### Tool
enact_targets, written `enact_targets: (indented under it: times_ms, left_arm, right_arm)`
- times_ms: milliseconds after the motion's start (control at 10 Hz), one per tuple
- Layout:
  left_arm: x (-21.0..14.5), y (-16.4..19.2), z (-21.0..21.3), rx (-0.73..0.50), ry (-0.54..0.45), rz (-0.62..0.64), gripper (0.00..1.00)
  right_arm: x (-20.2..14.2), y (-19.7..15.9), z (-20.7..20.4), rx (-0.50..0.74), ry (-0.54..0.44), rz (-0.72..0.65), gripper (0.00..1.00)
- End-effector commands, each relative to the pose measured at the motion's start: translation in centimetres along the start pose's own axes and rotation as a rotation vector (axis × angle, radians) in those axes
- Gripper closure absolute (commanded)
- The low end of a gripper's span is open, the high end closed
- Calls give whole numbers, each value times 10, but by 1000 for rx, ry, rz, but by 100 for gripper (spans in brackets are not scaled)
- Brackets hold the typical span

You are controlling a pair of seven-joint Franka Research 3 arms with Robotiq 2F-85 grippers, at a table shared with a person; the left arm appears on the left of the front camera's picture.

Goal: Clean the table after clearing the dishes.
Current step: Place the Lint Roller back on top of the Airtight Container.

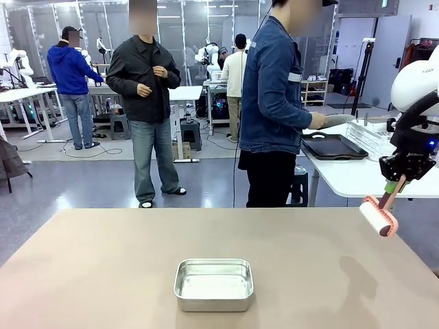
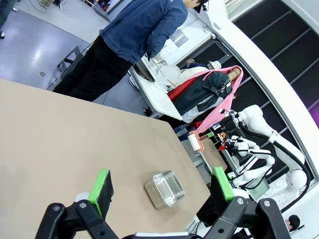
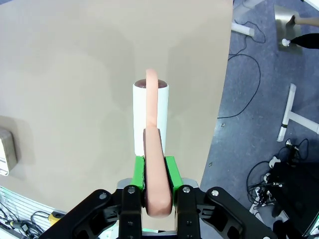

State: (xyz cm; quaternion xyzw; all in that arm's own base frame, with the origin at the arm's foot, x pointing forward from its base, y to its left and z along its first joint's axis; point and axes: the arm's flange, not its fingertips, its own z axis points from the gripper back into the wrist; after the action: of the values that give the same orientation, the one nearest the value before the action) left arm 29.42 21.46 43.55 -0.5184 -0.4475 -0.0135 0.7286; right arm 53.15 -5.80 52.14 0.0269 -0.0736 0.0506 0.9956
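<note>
Your table (image 1: 103,274) fills the near half of the front view, its beige top bare but for a steel pan (image 1: 213,284) sitting near the near edge, about midway across. The dishes are off it: beyond the far right corner, a dark tray (image 1: 334,147) lies on a white side table (image 1: 350,179), and a person in a denim jacket (image 1: 273,89) stands there with a hand (image 1: 317,121) reaching over it. Whether plates lie on that tray you cannot tell.

Your right gripper (image 1: 397,179) hangs above the table's right edge, its jaws clamped on the pink handle of a lint roller (image 1: 379,216). The white roll points down and toward the table, clear of the top. From the right wrist you look straight down the handle: green pads (image 3: 138,171) press it from both sides, the roll (image 3: 150,117) beyond them, over the tabletop near its edge.

Your left gripper (image 2: 162,191) has its jaws wide apart with nothing between them. Past its green pads (image 2: 103,190) the left wrist camera shows the pan (image 2: 164,188) on the tabletop and, farther off, the roller (image 2: 195,143) by the table's edge.

Several more people stand on the floor behind.
</note>
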Motion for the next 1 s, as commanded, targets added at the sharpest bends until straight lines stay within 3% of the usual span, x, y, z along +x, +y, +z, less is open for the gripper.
enact_targets:
  times_ms: [0, 600, 900]
  left_arm:
    - [1, -2, 3, -9, 2, 11, 0]
    - [1, -2, 3, -9, 2, 11, 0]
    - [1, -2, 3, -9, 2, 11, 0]
  right_arm:
    - [1, 0, 3, -2, -6, 0, 78]
    - [0, 0, 0, 0, 0, 0, 78]
    - [22, 115, 78, -214, -152, 360, 78]
